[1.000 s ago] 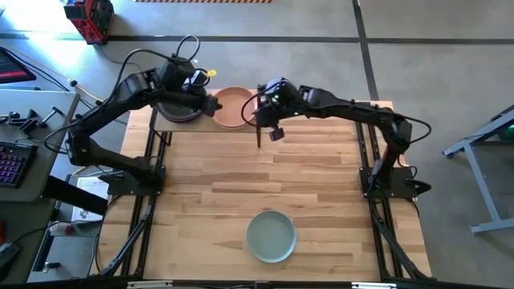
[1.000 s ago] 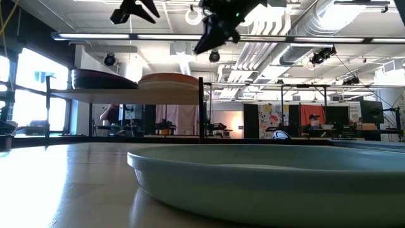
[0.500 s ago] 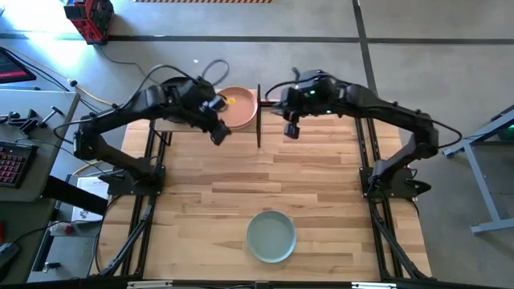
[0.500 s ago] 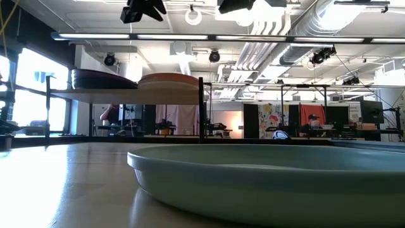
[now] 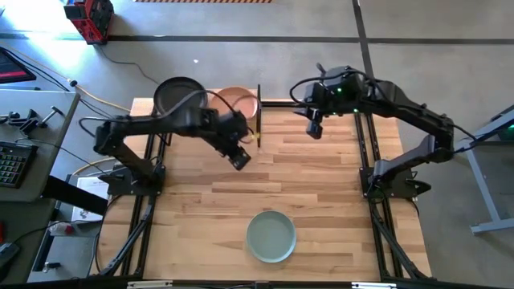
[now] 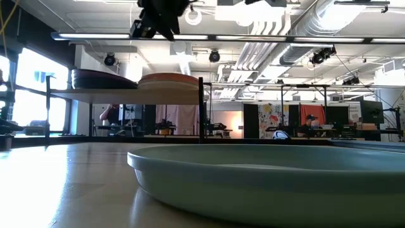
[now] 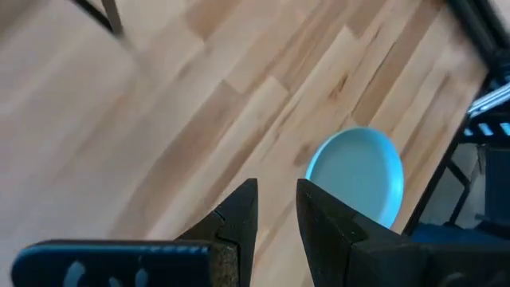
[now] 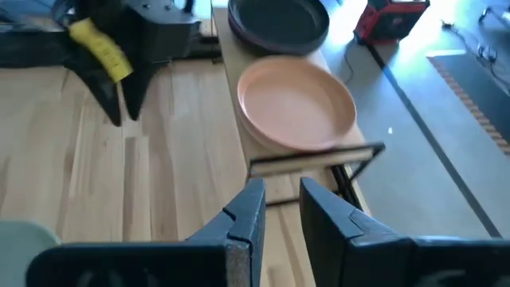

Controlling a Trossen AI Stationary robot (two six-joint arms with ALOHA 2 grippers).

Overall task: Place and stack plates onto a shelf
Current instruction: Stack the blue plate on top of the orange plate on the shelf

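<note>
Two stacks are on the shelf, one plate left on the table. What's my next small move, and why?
Probably bring the left gripper down toward the sage green plate: it lies alone on the tabletop, nothing is held, and the left wrist view already faces it.

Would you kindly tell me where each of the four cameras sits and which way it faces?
High view: overhead, straight down; both arms, shelf, sage plate.
Low view: table height, level across the sage plate toward the shelf; an arm overhead.
Left wrist view: down past the left gripper at the sage plate.
Right wrist view: past the right gripper at the terracotta plate and black plate.
All four share plates.
</note>
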